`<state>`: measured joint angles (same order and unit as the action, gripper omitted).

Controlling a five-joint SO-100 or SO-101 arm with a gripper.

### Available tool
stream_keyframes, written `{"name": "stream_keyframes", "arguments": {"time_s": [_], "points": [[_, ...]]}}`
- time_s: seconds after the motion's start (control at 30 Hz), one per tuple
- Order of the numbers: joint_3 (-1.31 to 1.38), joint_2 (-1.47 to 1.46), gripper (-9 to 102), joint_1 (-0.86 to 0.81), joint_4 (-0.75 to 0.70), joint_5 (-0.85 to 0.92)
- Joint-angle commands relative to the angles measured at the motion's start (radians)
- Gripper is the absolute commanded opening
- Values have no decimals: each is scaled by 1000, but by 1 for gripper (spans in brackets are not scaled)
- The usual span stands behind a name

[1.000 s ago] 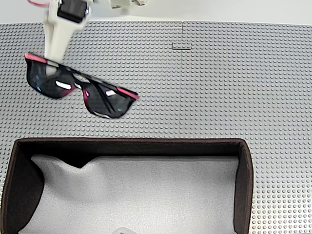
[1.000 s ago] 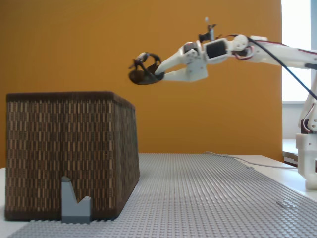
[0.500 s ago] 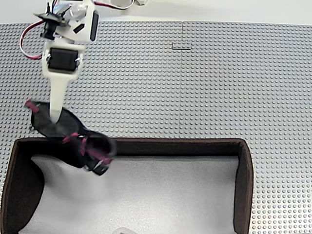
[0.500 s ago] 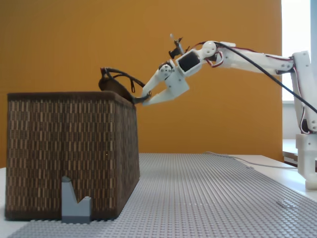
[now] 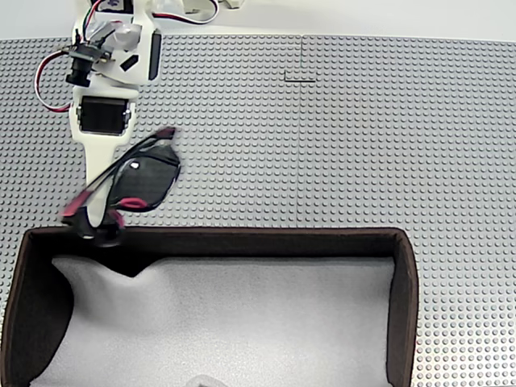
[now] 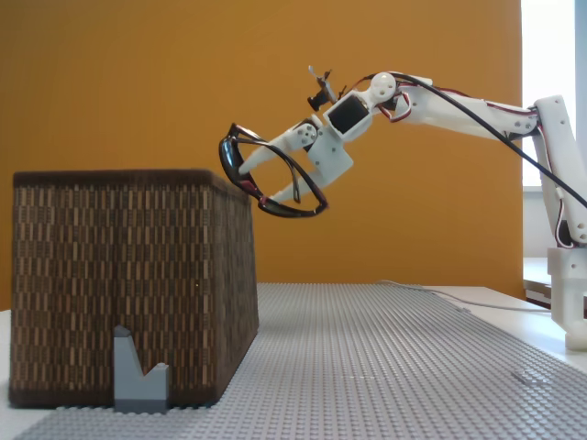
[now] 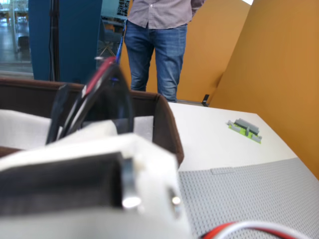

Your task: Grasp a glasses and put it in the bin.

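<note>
The glasses (image 5: 137,181) are dark-lensed with pink-red tips, blurred, tilted steeply, one end near the bin's far rim (image 5: 242,235). From the side, the glasses (image 6: 266,183) hang in the air just right of the bin's brown wall (image 6: 128,284), mostly outside it, above rim height. My white gripper (image 6: 271,181) is open, its fingers spread, and the frame is looped loosely around the upper finger (image 6: 280,147). From above, the gripper (image 5: 98,211) points at the bin's left far corner. In the wrist view the glasses (image 7: 94,97) stand before the bin's white lining (image 7: 144,127).
A grey studded baseplate (image 5: 339,145) covers the table. A small grey brick piece (image 6: 139,376) leans against the bin's outer wall. The arm's base (image 6: 569,275) stands at the right. A person (image 7: 154,45) stands behind the table; a green-grey brick (image 7: 244,130) lies beyond the bin.
Earlier the gripper held the glasses shut over the bin's rim. Now its fingers have spread and the glasses have swung back out, tilted, on the mat side.
</note>
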<state>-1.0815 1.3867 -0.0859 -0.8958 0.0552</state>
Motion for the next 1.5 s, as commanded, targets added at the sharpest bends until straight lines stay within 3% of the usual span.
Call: {"name": "stream_keyframes", "arguments": {"time_s": [0.0,0.23,0.6,0.8,0.93,1.23,1.47], "points": [[71,71,27,6,28,25],[167,87,24,43,78,35],[187,38,25,126,376,126],[186,12,25,143,448,143],[158,107,17,121,316,101],[37,281,27,48,-110,-87],[5,299,29,48,-209,-158]]}}
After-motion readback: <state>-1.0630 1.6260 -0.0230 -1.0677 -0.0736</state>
